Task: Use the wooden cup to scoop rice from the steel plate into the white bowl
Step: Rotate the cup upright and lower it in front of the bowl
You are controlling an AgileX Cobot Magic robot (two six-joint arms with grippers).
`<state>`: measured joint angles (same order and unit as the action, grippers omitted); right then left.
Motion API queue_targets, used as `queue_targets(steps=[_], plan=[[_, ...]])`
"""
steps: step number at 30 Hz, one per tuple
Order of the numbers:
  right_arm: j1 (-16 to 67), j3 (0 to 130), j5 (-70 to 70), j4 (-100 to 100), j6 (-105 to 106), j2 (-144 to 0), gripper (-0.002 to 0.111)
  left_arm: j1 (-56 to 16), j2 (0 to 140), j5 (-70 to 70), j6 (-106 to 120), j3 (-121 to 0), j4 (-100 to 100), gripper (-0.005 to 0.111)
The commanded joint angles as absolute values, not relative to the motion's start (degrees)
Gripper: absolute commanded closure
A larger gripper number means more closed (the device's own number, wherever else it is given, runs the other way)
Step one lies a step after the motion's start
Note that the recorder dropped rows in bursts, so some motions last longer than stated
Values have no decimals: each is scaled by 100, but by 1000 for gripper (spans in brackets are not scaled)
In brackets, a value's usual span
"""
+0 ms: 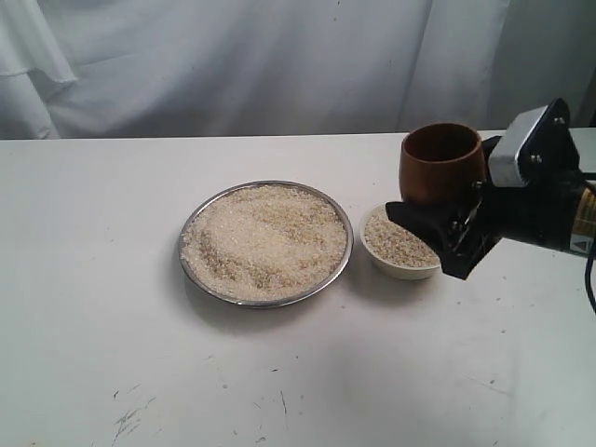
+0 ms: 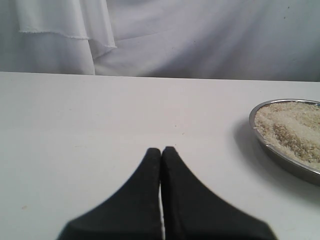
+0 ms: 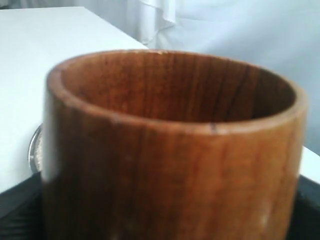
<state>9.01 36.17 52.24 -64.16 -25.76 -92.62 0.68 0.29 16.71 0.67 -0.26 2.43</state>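
The steel plate (image 1: 270,304) sits mid-table, heaped with rice (image 1: 265,240). Just to its right stands the white bowl (image 1: 400,270), which holds more rice (image 1: 396,237). My right gripper (image 1: 430,212) is shut on the wooden cup (image 1: 442,163) and holds it upright, above the bowl's far right side. In the right wrist view the cup (image 3: 170,150) fills the frame; the part of its inside that shows holds no rice, and black fingers (image 3: 12,215) show at its sides. My left gripper (image 2: 161,150) is shut on nothing above bare table, with the plate's rim (image 2: 285,160) off to one side.
A white cloth backdrop (image 1: 279,65) hangs behind the table's far edge. Dark scuff marks (image 1: 130,419) dot the near part of the white table. The left arm is out of the exterior view.
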Motion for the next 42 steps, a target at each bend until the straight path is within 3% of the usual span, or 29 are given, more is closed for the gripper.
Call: queue_targets(steps=[1, 17, 30, 42], plan=[[663, 3629, 6121, -6738, -2316, -9594, 108, 60, 0, 1634, 49, 0, 248, 107], [153, 4201, 6912, -8076, -2585, -11204, 108, 60, 0, 1634, 49, 0, 248, 107], [842, 4224, 6706, -8600, -2691, -11276, 108, 60, 0, 1634, 49, 0, 248, 107], [850, 4224, 6544, -8485, -2672, -11276, 108, 60, 0, 1634, 49, 0, 248, 107]])
